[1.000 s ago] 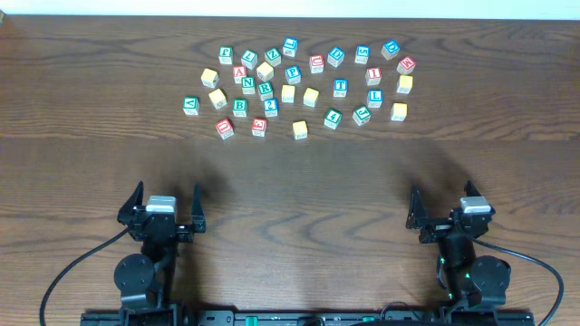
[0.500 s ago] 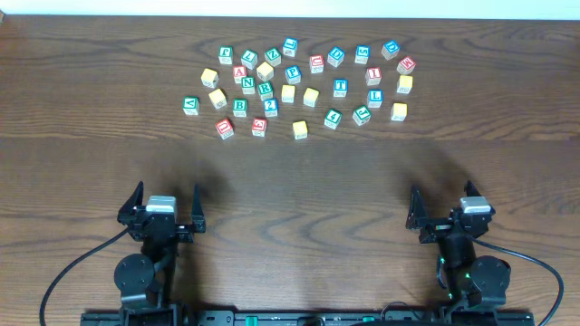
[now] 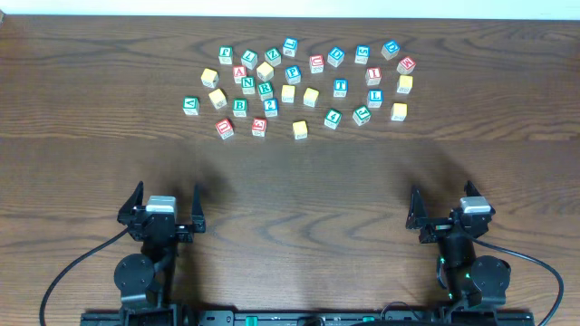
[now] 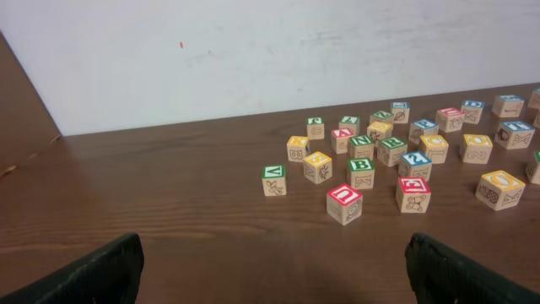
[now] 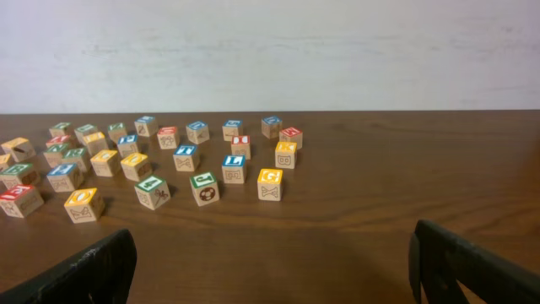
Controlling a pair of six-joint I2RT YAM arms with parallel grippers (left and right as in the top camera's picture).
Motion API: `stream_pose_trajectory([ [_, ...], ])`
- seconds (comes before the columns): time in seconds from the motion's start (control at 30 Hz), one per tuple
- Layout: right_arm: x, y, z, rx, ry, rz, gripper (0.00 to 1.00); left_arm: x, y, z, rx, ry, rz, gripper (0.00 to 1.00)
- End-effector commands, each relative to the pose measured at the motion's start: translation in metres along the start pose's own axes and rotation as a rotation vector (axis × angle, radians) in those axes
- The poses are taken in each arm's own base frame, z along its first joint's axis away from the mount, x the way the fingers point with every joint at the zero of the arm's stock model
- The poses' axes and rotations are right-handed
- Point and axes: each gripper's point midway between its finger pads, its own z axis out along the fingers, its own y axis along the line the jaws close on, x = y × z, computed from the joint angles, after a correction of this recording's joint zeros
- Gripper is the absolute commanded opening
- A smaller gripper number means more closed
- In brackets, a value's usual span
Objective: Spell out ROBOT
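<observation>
Small wooden alphabet cubes lie scattered across the far half of the table. The green-framed R (image 3: 265, 89) and the green-framed B (image 3: 239, 106) sit in the left part of the cluster. The blue-framed T (image 3: 340, 88) is right of centre. Among several yellow-faced cubes, one at the front (image 3: 300, 129) shows a ring-like letter in the right wrist view (image 5: 84, 203); another yellow cube (image 3: 311, 97) lies behind it. My left gripper (image 3: 167, 197) and right gripper (image 3: 442, 201) rest near the front edge, both open and holding nothing, far from the cubes.
Red-lettered cubes (image 3: 225, 128) and other green and blue cubes are mixed in with the task's letters. A white wall (image 4: 253, 51) rises behind the table's far edge. Bare wood (image 3: 299, 199) stretches between the cluster and the grippers.
</observation>
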Motion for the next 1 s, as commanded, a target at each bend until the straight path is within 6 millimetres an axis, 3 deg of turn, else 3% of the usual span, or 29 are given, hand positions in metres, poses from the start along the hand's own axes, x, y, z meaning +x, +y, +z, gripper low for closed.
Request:
stream_pose_trajectory([
  [0.0, 0.000, 0.002, 0.000, -0.009, 0.000, -0.012, 0.99, 0.014, -0.002, 0.001, 0.008, 0.041, -0.048, 0.98],
  [0.07, 0.000, 0.002, 0.000, -0.009, 0.000, -0.012, 0.99, 0.012, -0.002, 0.000, 0.010, 0.036, -0.114, 0.98],
  [0.17, 0.000, 0.002, 0.000, -0.008, 0.000, -0.012, 0.99, -0.012, -0.010, -0.001, 0.070, 0.027, -0.172, 0.98],
  [0.33, -0.003, -0.005, 0.000, 0.032, -0.013, -0.013, 0.99, -0.096, -0.019, 0.024, 0.202, 0.102, -0.197, 0.98],
  [0.37, -0.012, 0.012, -0.002, -0.069, -0.039, -0.016, 0.99, -0.125, -0.019, 0.041, 0.238, 0.137, -0.207, 0.98],
  [0.4, -0.018, 0.013, -0.003, -0.071, -0.051, -0.008, 0.99, -0.136, -0.019, 0.048, 0.256, 0.163, -0.215, 0.98],
  [0.57, -0.070, 0.011, 0.000, -0.057, -0.041, -0.006, 0.99, -0.165, -0.013, 0.075, 0.260, 0.233, -0.234, 0.98],
  [0.7, -0.113, 0.015, 0.038, -0.099, 0.062, -0.007, 0.99, -0.165, -0.012, 0.081, 0.259, 0.243, -0.236, 0.98],
  [0.73, -0.126, 0.024, 0.062, -0.166, 0.120, 0.007, 0.99, -0.165, -0.012, 0.082, 0.259, 0.244, -0.236, 0.98],
  [0.83, -0.137, 0.029, 0.087, -0.206, 0.248, 0.039, 0.99, -0.179, -0.009, 0.085, 0.259, 0.230, -0.233, 0.97],
  [0.97, -0.155, 0.028, 0.118, -0.213, 0.406, 0.079, 0.99, -0.187, -0.006, 0.108, 0.262, 0.334, -0.259, 0.98],
])
